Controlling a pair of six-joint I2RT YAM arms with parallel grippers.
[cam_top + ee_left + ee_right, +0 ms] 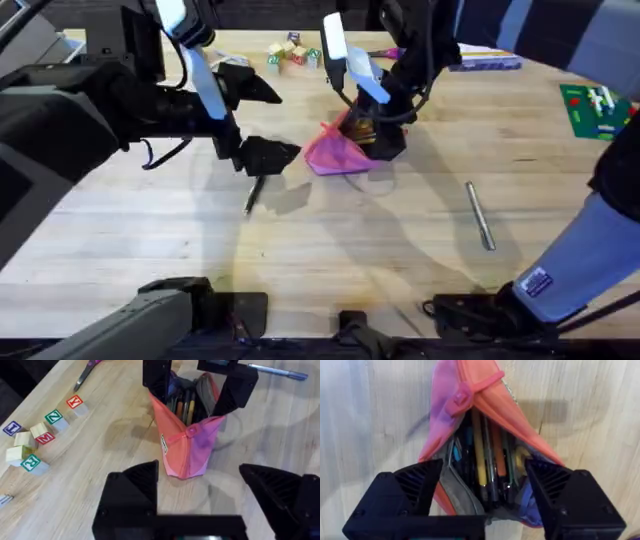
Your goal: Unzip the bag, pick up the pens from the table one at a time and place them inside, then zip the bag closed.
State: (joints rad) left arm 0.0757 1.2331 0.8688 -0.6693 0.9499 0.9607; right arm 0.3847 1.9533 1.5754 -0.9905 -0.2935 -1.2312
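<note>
Black ribbed fingers (415, 485) of the right gripper (485, 492) are spread inside the pink fabric pouch (187, 447), holding its mouth wide; pens and pencils pack its purplish lining. The left gripper (220, 490), fingers apart and empty, hovers nearby above a black pen (253, 193). A silver pen (480, 214) lies well apart on the wooden table (350, 260).

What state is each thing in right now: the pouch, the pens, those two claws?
Bag: unzipped, mouth held spread, pens and pencils inside.
Right gripper: fingers open, set in the bag's mouth, one against each side.
Left gripper: fingers open, holding nothing, just short of the bag.
Black pen: lying on the table, by the left gripper.
Silver pen: lying on the table, untouched.
</note>
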